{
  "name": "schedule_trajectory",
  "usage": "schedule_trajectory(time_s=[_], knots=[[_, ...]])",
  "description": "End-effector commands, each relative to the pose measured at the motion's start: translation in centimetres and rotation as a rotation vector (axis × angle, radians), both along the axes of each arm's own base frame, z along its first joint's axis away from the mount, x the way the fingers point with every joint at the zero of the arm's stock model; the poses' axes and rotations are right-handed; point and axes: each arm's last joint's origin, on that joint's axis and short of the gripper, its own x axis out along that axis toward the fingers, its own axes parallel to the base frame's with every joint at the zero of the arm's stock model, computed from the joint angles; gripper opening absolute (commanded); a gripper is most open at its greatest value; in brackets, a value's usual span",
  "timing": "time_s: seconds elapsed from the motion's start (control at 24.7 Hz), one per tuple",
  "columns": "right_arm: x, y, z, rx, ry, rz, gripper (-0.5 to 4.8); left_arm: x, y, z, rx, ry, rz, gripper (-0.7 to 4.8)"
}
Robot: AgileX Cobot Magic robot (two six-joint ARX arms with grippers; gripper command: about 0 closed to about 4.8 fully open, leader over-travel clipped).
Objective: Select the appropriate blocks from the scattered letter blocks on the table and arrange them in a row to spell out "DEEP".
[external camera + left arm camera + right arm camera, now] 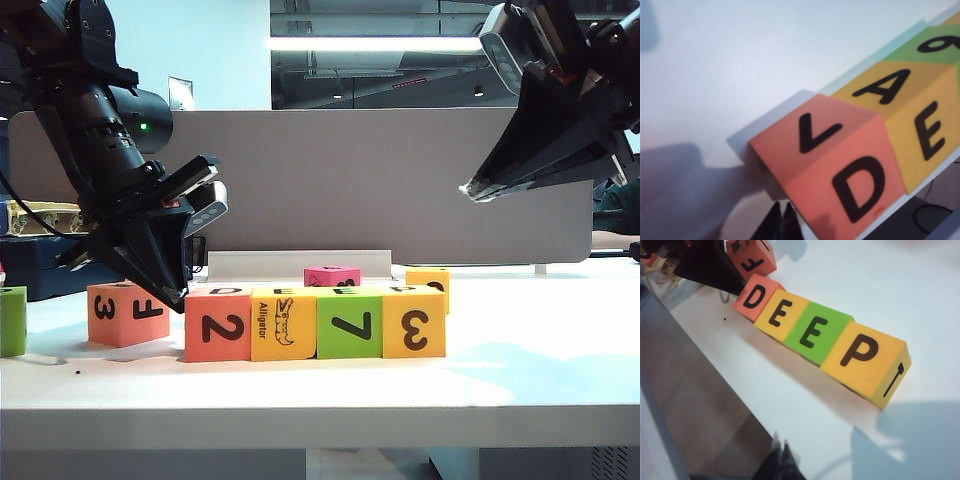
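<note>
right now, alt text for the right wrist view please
Four foam blocks sit touching in a row on the white table, tops spelling DEEP: coral D block, yellow E block, green E block, yellow P block. The shut left claw is at the D end.

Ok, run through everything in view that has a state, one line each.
Left tool: shut, empty, beside the coral D block.
Right tool: shut, empty, raised above the table.
Four-block row: touching, upright, tops spell DEEP.
Coral F block: apart, left of the row.

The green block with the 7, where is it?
In the exterior view the green block sits third in the row, between the yellow alligator block and the yellow 3 block.
</note>
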Motion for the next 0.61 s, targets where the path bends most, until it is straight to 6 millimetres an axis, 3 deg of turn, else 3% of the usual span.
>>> schedule_trajectory(time_s=[0.04, 0.2, 0.32, 0.53, 0.61], knots=[[0.1, 0.1, 0.3, 0.011, -0.024, 0.005, -0.01, -0.6, 0.3, 0.7, 0.036, 0.01, -0.003, -0.06], [0.3, 0.1, 1.2, 0.014, -0.035, 0.005, -0.01, -1.3, 0.8, 1.8, 0.164, -0.026, 0.012, -0.06], [0.7, 0.2, 3.2, 0.005, -0.055, -0.009, -0.01, -2.1, 1.2, 3.3, 0.18, -0.048, 0.017, -0.06], [1.0, 0.3, 6.6, 0.007, -0.105, -0.006, -0.01, -4.1, 1.8, 7.3, 0.15, -0.142, 0.026, -0.06], [1.1, 0.3, 8.1, 0.017, -0.139, -0.006, -0.01, -5.1, 2.1, 10.6, 0.129, -0.208, 0.033, -0.06]])
